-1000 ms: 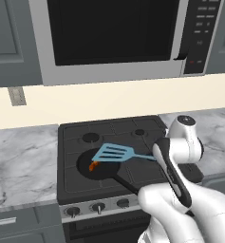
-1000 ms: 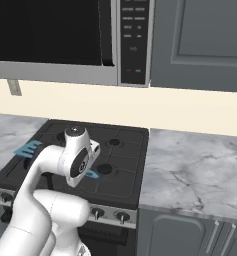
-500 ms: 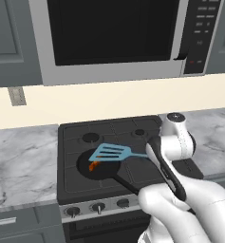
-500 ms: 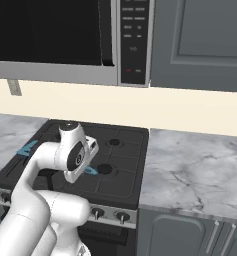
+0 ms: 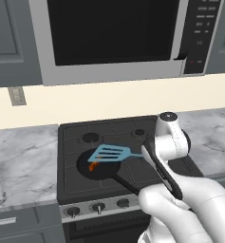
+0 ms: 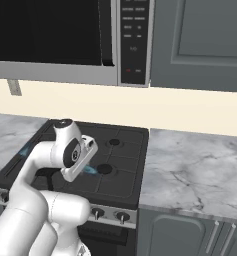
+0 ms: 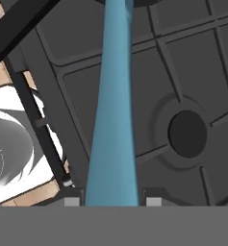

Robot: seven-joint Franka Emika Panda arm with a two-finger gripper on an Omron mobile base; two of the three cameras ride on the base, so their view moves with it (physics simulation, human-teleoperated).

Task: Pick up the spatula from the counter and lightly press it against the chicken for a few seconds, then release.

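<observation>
My gripper (image 7: pixel 113 201) is shut on the blue spatula's handle (image 7: pixel 113 120), which runs straight up the hand view between the two fingertips (image 7: pixel 73 202). In the left base view the spatula's slotted head (image 5: pixel 109 153) hovers flat over a black pan (image 5: pixel 109 172) on the stove's front left burner. A small orange piece of chicken (image 5: pixel 92 165) shows in the pan just under the head's left edge. I cannot tell whether the head touches it. The white wrist (image 5: pixel 170 140) hides the fingers there. A short blue stretch of the spatula (image 6: pixel 90 170) pokes out beside the hand in the right base view.
The pan's long black handle (image 5: pixel 128 184) points toward the stove's front. Knobs (image 5: pixel 98 207) line the front panel. A microwave (image 5: pixel 109 33) hangs above the stove. Marble counter lies to the left (image 5: pixel 19 161) and right (image 6: pixel 190 170). A bare burner (image 7: pixel 186 134) sits beside the handle.
The wrist has swung a little to the left over the stove. The spatula head edged slightly left over the pan and stays at about the same height.
</observation>
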